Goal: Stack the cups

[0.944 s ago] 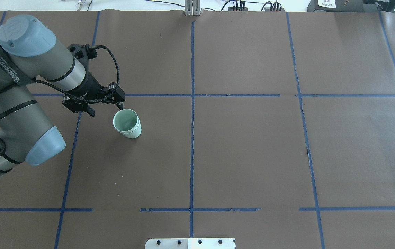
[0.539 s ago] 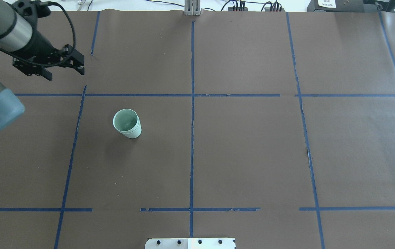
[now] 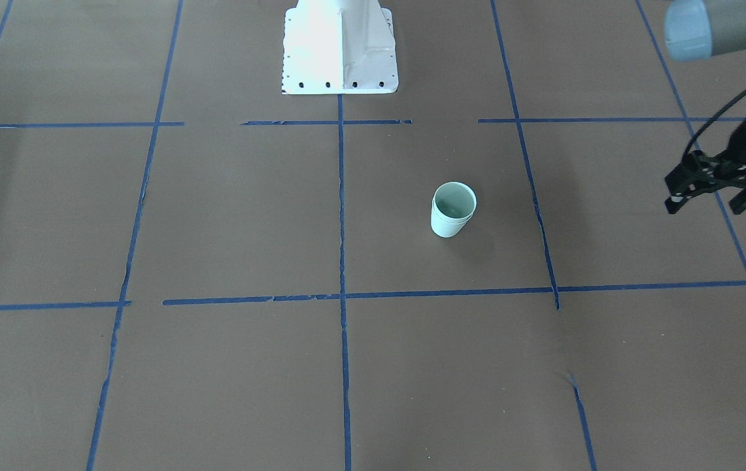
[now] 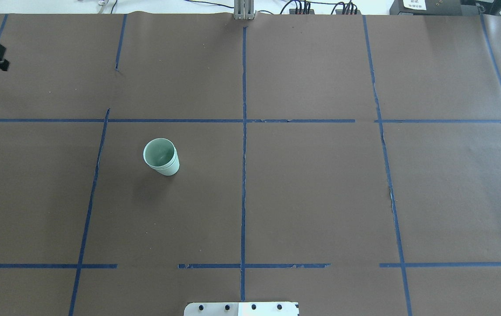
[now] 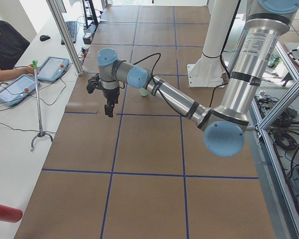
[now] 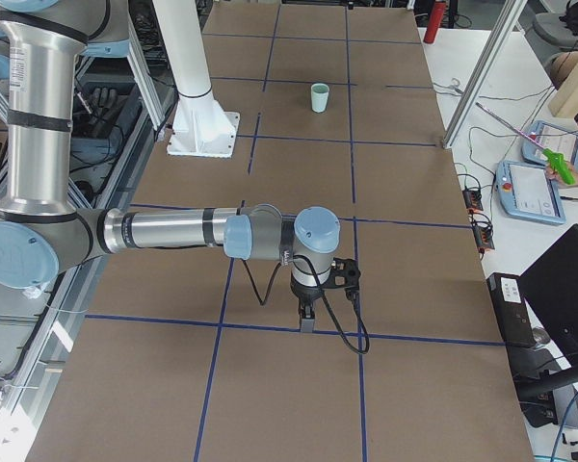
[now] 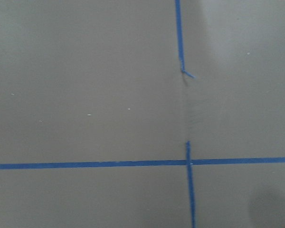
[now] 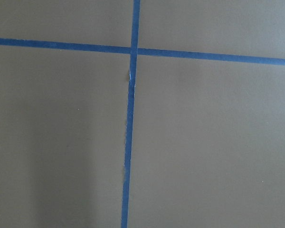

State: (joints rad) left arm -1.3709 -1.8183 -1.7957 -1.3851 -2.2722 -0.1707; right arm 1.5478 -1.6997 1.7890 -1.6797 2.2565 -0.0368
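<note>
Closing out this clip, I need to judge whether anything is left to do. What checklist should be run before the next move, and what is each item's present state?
1. The cups nested, one inside the other: ok, a second rim line shows just below the top rim.
2. The cups upright on the table: ok.
3. The left gripper open and empty: ok.
4. The left gripper apart from the cups: ok, it is off near the table's edge.
5. The right gripper open or shut: cannot tell, only a side view shows it.
</note>
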